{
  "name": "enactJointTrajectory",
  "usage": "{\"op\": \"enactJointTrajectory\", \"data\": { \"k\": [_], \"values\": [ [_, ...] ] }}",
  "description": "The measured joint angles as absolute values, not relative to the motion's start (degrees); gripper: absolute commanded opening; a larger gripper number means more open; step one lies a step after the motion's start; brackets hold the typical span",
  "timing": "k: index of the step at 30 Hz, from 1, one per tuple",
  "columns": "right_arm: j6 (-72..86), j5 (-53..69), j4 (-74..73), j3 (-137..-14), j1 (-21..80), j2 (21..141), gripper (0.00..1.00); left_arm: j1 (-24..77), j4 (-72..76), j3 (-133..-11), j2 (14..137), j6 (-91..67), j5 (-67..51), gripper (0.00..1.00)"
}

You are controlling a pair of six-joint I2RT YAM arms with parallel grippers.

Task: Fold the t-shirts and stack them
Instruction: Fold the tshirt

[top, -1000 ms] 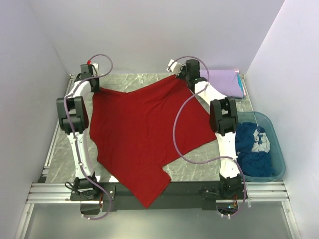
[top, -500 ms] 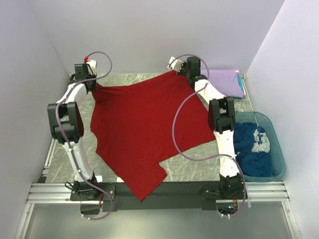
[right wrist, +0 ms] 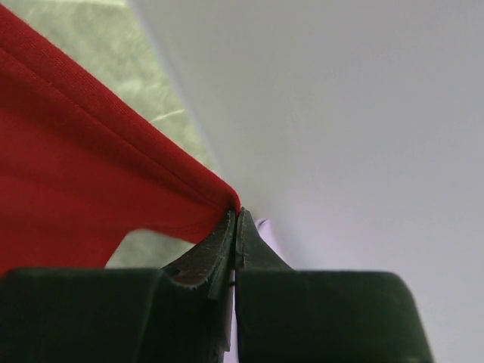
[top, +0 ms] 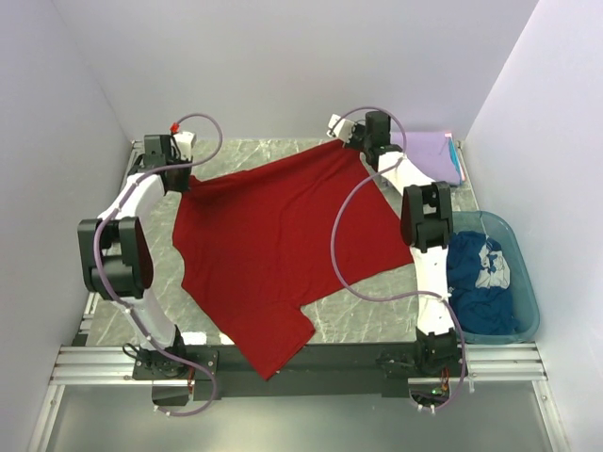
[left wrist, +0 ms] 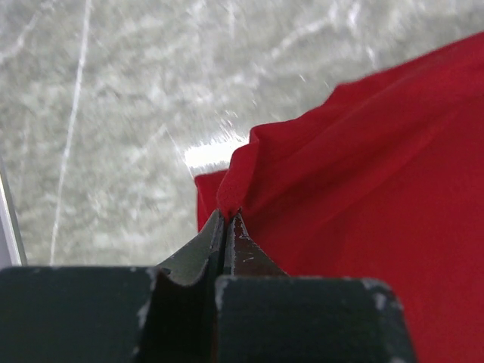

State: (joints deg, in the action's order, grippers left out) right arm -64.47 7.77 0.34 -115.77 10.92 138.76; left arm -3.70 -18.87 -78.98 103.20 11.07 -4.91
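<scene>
The bright red t-shirt [top: 273, 245] lies spread over the table, its lower part hanging past the near edge. My left gripper [top: 186, 179] is shut on its far left corner [left wrist: 234, 189], pinching a fold of red cloth. At the far right corner [right wrist: 219, 198], near the back wall, my right gripper [top: 344, 144] is shut on the hem. A lavender t-shirt [top: 431, 155] lies folded at the back right. The dark blue t-shirt with white print [top: 480, 282] sits crumpled in the teal tub.
The translucent teal tub [top: 524, 282] stands at the right edge of the marble table [top: 189, 279]. White walls close in at the back and both sides. A metal rail [top: 311, 363] runs along the near edge between the arm bases.
The left gripper has carried the shirt's far left corner up and slightly toward the near edge. The left arm has folded in more, and the shirt's far edge now lies straighter toward the back wall.
</scene>
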Motion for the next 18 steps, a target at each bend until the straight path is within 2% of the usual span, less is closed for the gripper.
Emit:
{"op": "enactJointTrajectory", "data": {
  "k": [18],
  "values": [
    [-71.99, 14.37, -9.30, -113.58, 8.86, 136.18, 0.00, 3.62, -28.53, -67.61, 90.91, 12.01, -6.02, 0.00]
  ]
}}
